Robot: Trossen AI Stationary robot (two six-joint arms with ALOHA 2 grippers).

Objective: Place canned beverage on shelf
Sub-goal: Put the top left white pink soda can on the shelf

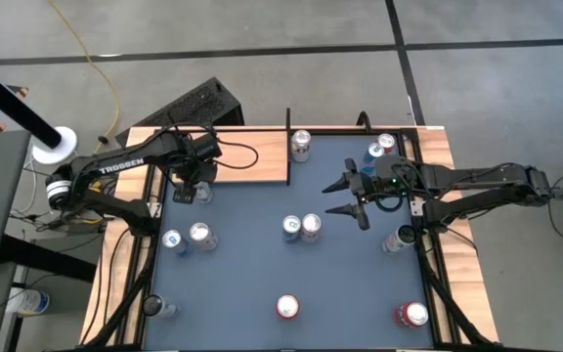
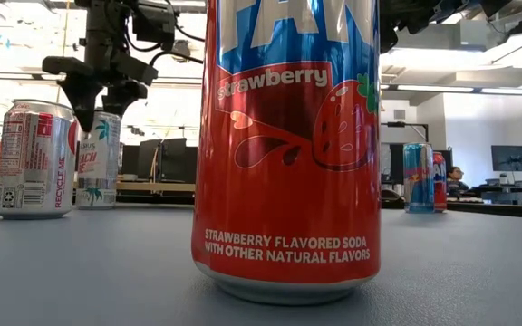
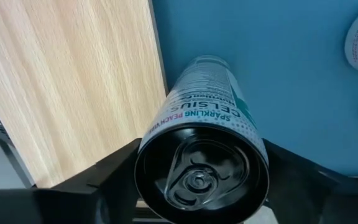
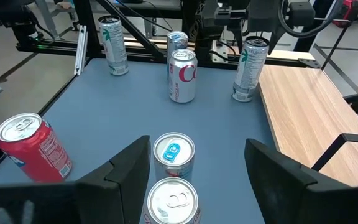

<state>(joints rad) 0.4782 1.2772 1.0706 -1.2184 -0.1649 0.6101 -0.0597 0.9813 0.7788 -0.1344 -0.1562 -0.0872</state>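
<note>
My left gripper [image 3: 201,180] fingers stand around the Celsius can [image 3: 204,149], contact unclear; right gripper [image 4: 197,171] fingers apart, empty; strawberry can [image 2: 288,145] blocks much.

Twelve beverage cans [image 1: 301,145] stand on the blue bench [image 1: 262,274], with one wooden shelf [image 1: 242,156] and two robot arms [image 1: 115,171].

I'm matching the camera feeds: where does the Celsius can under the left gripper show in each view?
High view: Celsius can beside the shelf, under the left gripper.
Low view: left of centre.
Left wrist view: centre, between the fingers.
Right wrist view: upper part, a little right of centre.
Shared landmark: the shelf.
</note>
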